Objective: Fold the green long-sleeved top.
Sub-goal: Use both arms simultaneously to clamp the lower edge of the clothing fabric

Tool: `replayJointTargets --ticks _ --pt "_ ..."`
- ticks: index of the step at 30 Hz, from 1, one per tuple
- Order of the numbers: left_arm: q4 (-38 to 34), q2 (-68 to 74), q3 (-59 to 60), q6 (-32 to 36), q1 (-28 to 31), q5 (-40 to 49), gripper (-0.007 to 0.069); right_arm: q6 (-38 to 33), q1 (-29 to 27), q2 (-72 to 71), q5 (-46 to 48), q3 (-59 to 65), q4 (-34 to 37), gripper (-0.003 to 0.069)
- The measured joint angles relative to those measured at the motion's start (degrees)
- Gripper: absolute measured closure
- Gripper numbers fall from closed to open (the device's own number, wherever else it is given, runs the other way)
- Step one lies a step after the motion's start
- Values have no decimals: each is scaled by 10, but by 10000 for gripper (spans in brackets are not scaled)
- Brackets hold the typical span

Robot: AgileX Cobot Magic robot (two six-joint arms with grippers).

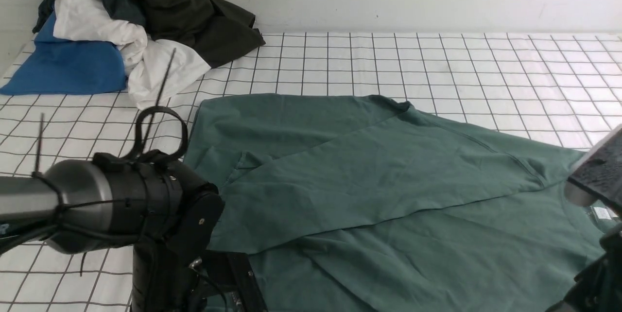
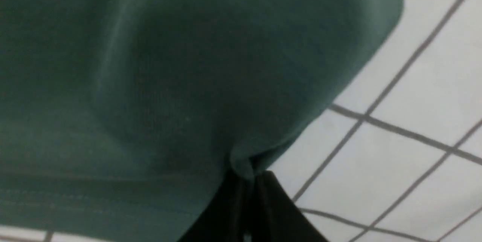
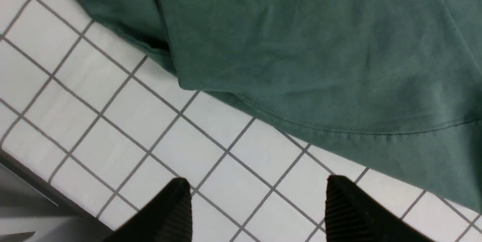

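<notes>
**Left gripper pinching the green top, right gripper hanging open beside it**

Off the far left corner of the green long-sleeved top [image 1: 388, 181], a heap of clothes [image 1: 121, 25] in blue, white, dark teal and near-black is lying bunched on the checked desk [image 1: 437, 64], apart from the top.

At the top's near left edge my left arm [image 1: 112, 200] is reaching in low. There my left gripper [image 2: 248, 176] is clamping a small pucker of the top's [image 2: 169, 65] fabric between closed jaws, close to a stitched hem, with the cloth sagging away from the pinch over the grid.

The top itself is lying spread across the middle and near right of the desk. One broad panel is lying folded over it on a slant from its left side toward its right.

At the top's right edge my right arm [image 1: 595, 171] is showing above the cloth. My right gripper [image 3: 258, 196] is hanging with its jaws wide apart and nothing between them, over bare grid just beside the top's [image 3: 320, 46] hemmed edge, not touching it.
</notes>
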Motion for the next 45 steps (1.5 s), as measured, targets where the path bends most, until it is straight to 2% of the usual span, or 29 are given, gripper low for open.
replayJointTargets --ticks 10,15,18,27,31,33,35,36,38,40,42,45 --pt "-1 16 -11 -6 0 19 622 16 0 -2 -9 46 -74 215" --pt "-2 16 -11 -15 0 19 622 57 0 58 -29 74 -126 215" --pt "-2 11 -11 -19 0 19 622 77 0 122 -72 76 -153 215" --pt "-3 -39 -2 -19 0 17 622 81 0 274 -153 76 -157 215" --pt "-3 -43 -1 -19 0 17 622 81 0 337 -181 76 -160 240" --pt "-3 -43 -1 -19 0 17 622 80 0 345 -175 69 -159 274" --pt "-3 -43 -1 -20 0 18 622 80 1 348 -173 68 -154 357" --pt "-3 -43 -1 -20 0 18 622 80 1 348 -173 68 -154 367" --pt "-3 -43 -1 -20 0 18 622 81 2 345 -173 69 -155 522" --pt "-3 -44 -1 -20 0 19 622 81 2 337 -171 70 -166 617" --pt "-3 -48 -1 -20 0 19 622 80 2 324 -166 71 -172 649" --pt "6 -72 -2 -29 0 21 622 78 2 284 -144 61 -183 659"
